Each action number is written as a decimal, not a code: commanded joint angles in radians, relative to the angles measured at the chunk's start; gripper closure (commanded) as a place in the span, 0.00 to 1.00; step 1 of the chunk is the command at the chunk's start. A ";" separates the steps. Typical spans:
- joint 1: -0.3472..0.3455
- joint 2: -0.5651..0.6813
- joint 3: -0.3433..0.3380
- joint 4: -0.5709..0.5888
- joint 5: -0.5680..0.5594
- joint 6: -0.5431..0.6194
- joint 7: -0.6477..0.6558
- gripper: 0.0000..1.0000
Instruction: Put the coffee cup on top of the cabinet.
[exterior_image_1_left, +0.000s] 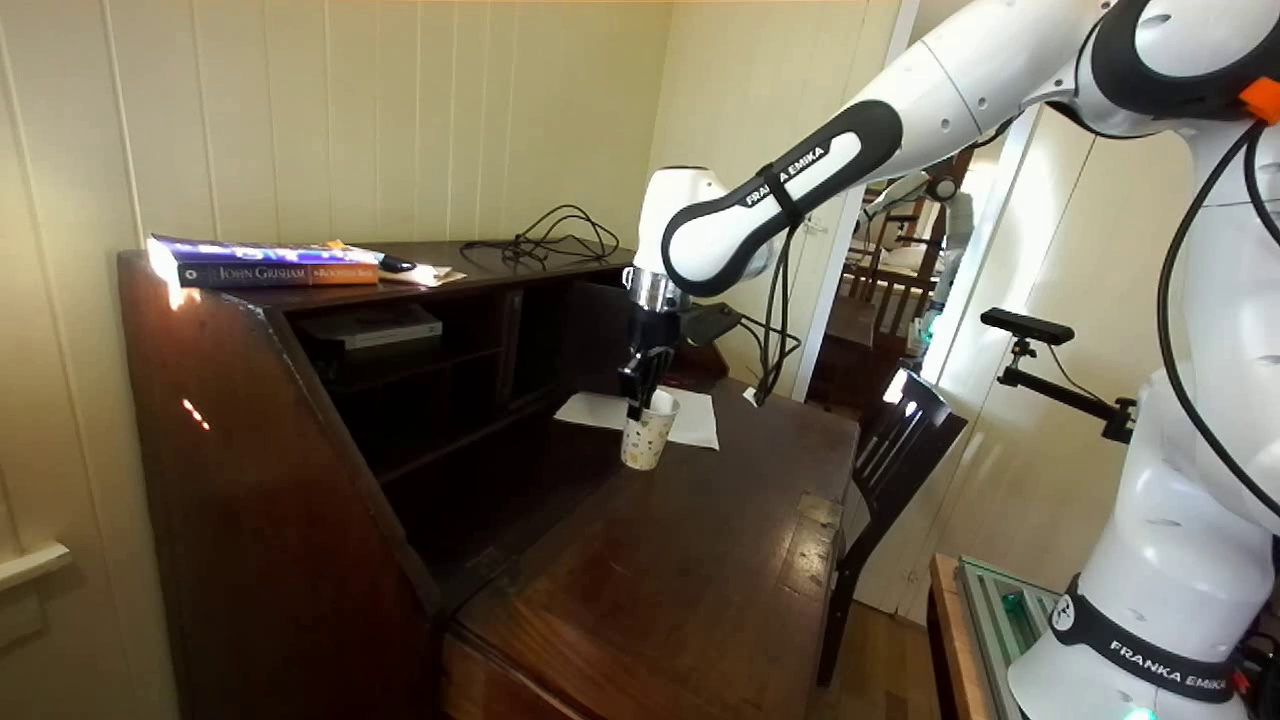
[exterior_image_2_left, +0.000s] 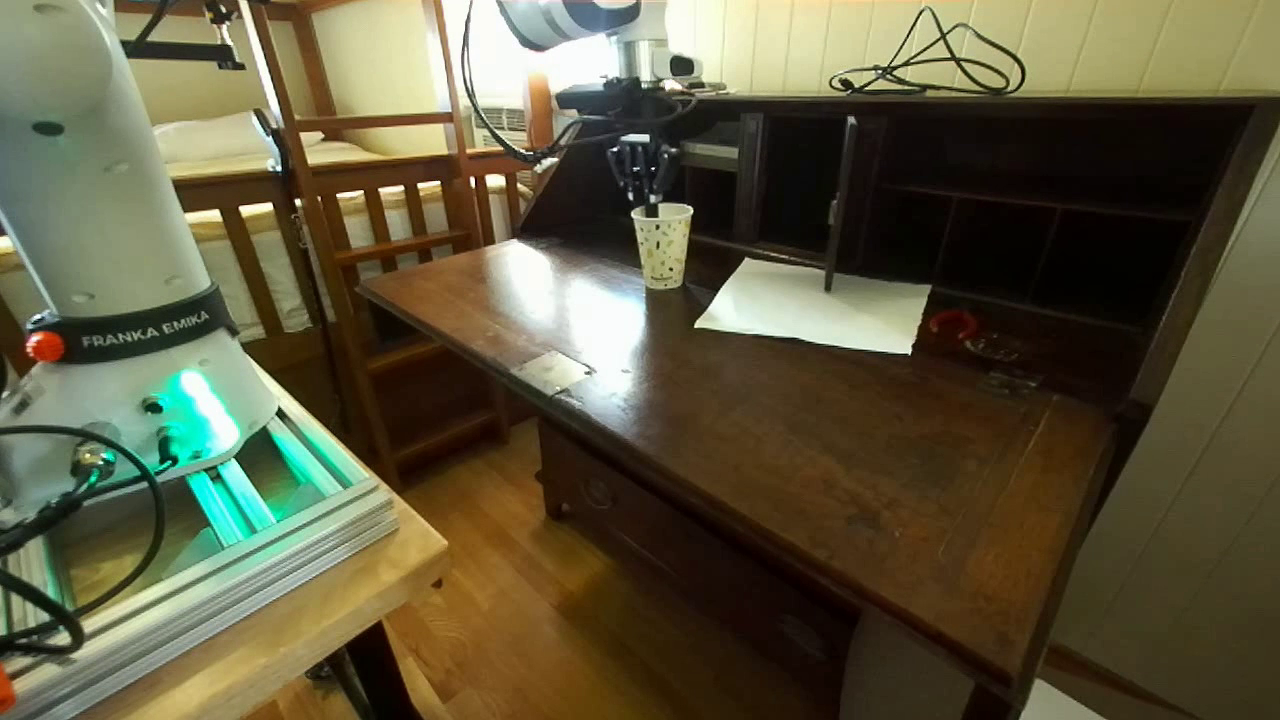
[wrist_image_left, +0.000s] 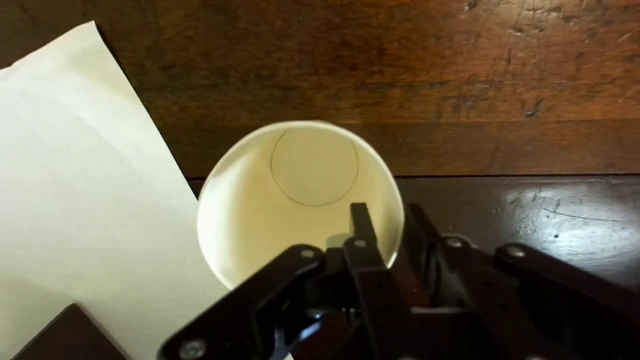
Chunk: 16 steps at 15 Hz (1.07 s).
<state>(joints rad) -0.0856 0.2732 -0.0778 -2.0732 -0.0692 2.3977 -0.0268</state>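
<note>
The coffee cup (exterior_image_1_left: 648, 443) is cream-white with small coloured specks and appears to stand upright on the cabinet's lowered desk surface, in both exterior views (exterior_image_2_left: 664, 252). The dark reddish-brown cabinet (exterior_image_1_left: 240, 450) has inner shelves and a flat top; its desk board shows in an exterior view (exterior_image_2_left: 800, 420). My gripper (wrist_image_left: 387, 207) points down over the cup's rim. In the wrist view one finger is inside the cup (wrist_image_left: 270, 215) and one is outside, with the wall between them. The fingers are partly apart, with visible gaps beside the wall.
A book and a loose black cable (exterior_image_1_left: 545, 240) lie on the cabinet top. A white paper sheet (exterior_image_2_left: 810, 305) lies beside the cup. A small inner door (exterior_image_2_left: 842, 205) stands open above the sheet. A dark chair (exterior_image_1_left: 905, 450) stands at the desk's edge.
</note>
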 joint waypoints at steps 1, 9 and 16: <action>0.016 0.010 -0.007 0.010 -0.045 -0.005 0.012 0.99; 0.025 -0.224 0.019 0.055 -0.040 -0.174 -0.043 0.99; 0.019 -0.146 0.021 0.504 0.128 -0.531 -0.115 0.99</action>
<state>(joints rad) -0.0599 0.0311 -0.0527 -1.7664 -0.0424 1.9844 -0.1238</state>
